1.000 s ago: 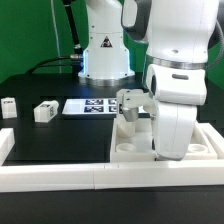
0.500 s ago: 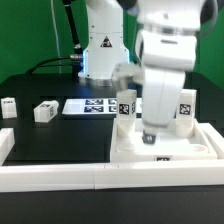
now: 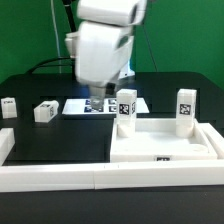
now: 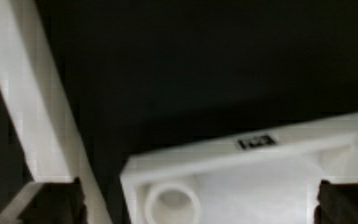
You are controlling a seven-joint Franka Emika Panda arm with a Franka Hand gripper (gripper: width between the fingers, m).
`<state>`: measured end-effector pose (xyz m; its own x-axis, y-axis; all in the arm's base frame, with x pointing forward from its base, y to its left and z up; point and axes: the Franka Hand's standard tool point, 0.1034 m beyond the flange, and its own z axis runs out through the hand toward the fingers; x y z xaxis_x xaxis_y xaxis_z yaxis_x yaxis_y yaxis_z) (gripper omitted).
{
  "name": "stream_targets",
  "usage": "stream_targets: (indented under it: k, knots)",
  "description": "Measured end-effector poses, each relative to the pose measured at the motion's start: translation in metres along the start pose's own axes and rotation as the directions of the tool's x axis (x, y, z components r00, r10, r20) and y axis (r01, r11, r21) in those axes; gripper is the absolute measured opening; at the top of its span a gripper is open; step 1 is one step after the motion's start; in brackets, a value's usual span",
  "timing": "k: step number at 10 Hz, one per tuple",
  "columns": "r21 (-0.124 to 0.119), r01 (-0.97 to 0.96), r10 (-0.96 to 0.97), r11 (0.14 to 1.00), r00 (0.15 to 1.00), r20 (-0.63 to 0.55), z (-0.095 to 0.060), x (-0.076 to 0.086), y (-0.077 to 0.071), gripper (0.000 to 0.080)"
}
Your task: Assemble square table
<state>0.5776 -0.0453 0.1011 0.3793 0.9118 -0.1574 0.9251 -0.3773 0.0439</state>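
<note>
In the exterior view, the square top (image 3: 140,150) is seen lying on the worktop (image 3: 60,135) toward the exterior view's right, close behind the white border wall (image 3: 55,177). Two upright legs (image 3: 126,106) (image 3: 186,108) are seated in its far corners. Two loose legs (image 3: 44,111) (image 3: 9,107) are found lying well apart from it at the exterior view's left. The arm is blurred by motion, and the gripper (image 3: 96,100) is held above the bare worktop, between the top and the loose legs. Nothing is seen carried in it.

In the wrist view, a near corner of the square top is shown with an empty socket (image 4: 169,203) and a small tag (image 4: 256,142) on its rim, with the border wall alongside. The dark fingers (image 4: 30,205) are glimpsed at the two sides of the picture, blurred but set wide, with nothing between them.

Two legs are judged fitted and two left to fit, so fetching the third leg is taken to be the step in hand. For the next move, the wide gripper would have to be brought over the nearer loose leg, lined up across its narrow faces, lowered, and closed squarely so that the leg can later be stood in an empty socket.
</note>
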Motion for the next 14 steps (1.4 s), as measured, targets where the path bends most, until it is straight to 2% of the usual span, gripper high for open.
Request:
stream_targets:
  k: [4, 5, 7, 9, 10, 11, 14]
  knots:
    - [-0.003, -0.250, 0.250, 0.968, 0.968, -0.012, 0.003, 0.003, -0.001, 0.0649]
    - [-0.013, -0.340, 0.339, 0.940, 0.939, -0.052, 0.015, -0.002, -0.009, 0.0649]
    - [0.050, -0.483, 0.486, 0.874, 0.873, -0.051, 0.024, -0.047, -0.028, 0.0649]
    - [0.083, -0.616, 0.619, 0.783, 0.785, -0.014, 0.038, -0.084, -0.043, 0.0649]
    - [0.100, -0.710, 0.713, 0.697, 0.701, 0.007, 0.042, -0.096, -0.048, 0.0649]
    - [0.098, -0.729, 0.733, 0.677, 0.681, 0.006, 0.041, -0.092, -0.046, 0.0649]
    - [0.103, -0.843, 0.846, 0.528, 0.532, 0.023, 0.042, -0.089, -0.048, 0.0649]
